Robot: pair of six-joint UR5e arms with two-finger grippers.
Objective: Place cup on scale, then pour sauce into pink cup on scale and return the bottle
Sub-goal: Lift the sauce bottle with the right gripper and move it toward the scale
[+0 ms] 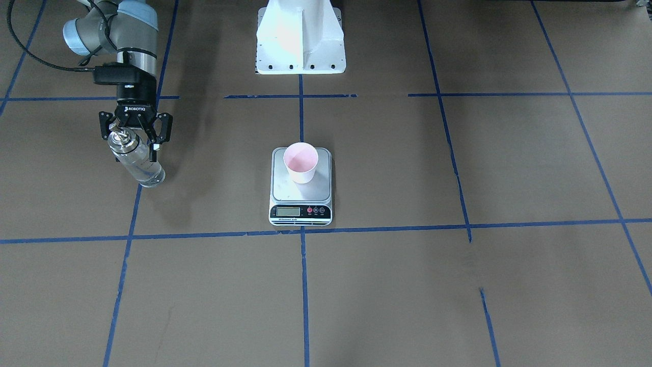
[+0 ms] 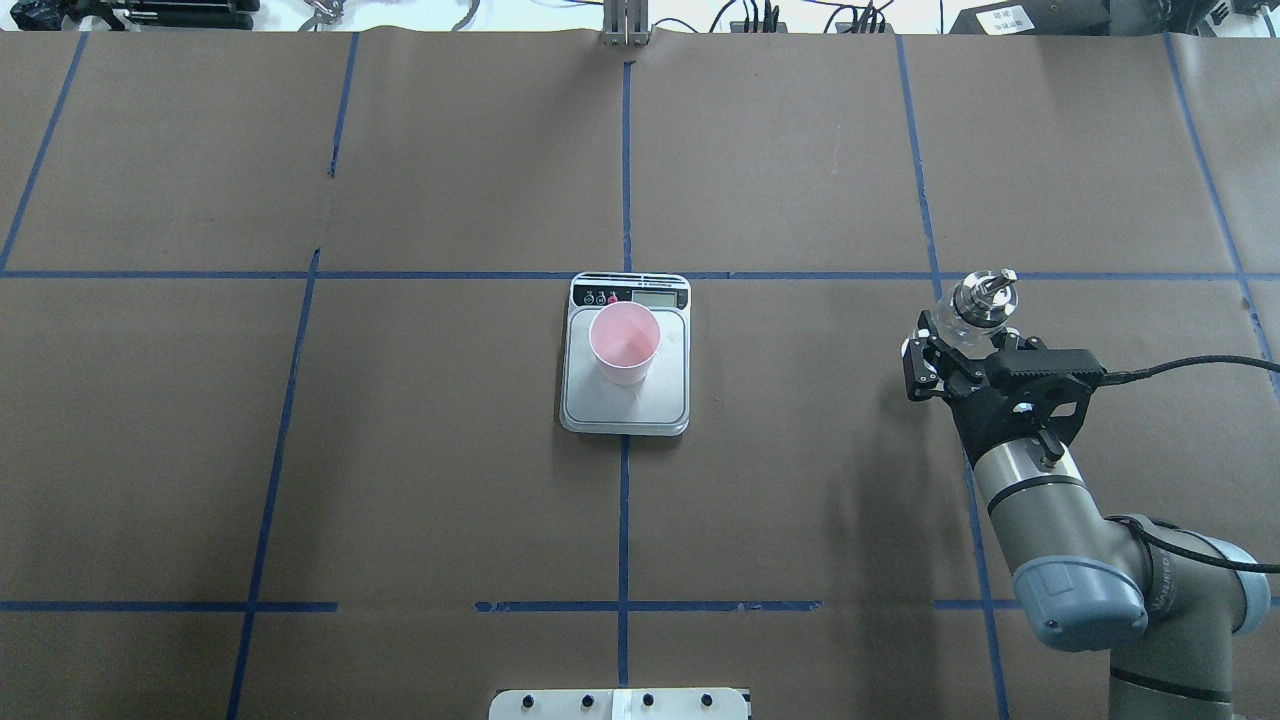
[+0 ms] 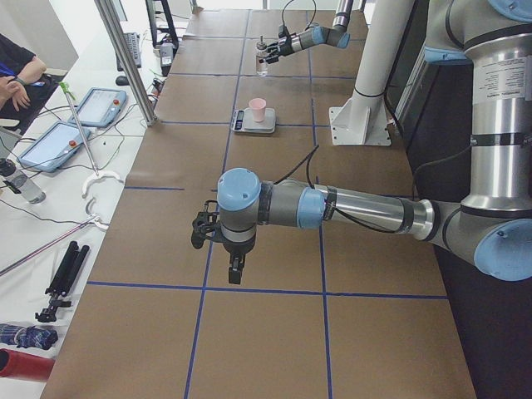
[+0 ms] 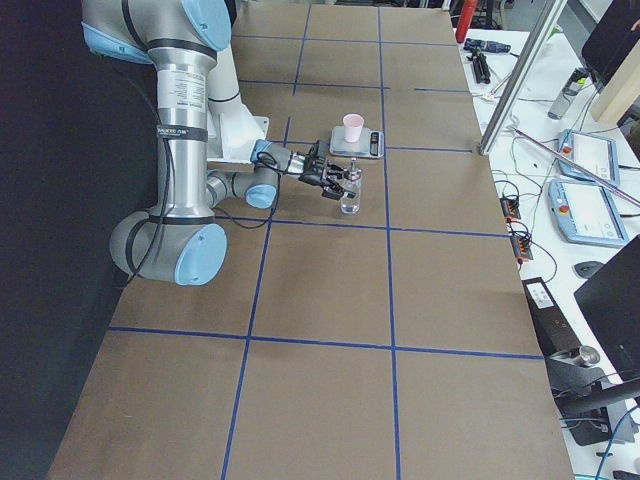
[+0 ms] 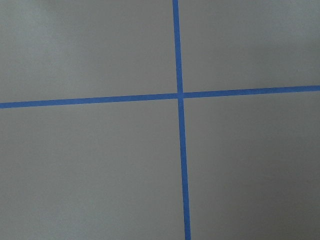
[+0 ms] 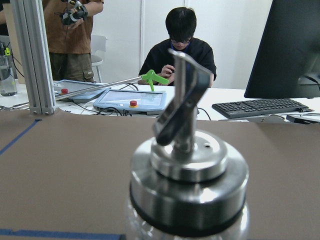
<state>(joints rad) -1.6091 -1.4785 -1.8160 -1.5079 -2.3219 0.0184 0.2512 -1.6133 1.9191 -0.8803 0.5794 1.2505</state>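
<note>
Pink cup (image 1: 300, 162) ×1 on scale (image 1: 294, 193) ×1 | bottle (image 1: 137, 163) ×1 inside right pincer (image 1: 133, 142)

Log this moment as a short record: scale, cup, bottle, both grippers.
scale: mid-table, display end facing away from the robot
cup: upright on the scale
bottle: upright, on the robot's right side, well apart from the scale
right gripper: fingers on either side of the bottle's upper part; firm grip unclear
left gripper: far from scale and bottle, holding nothing visible; open or shut cannot be told
</note>
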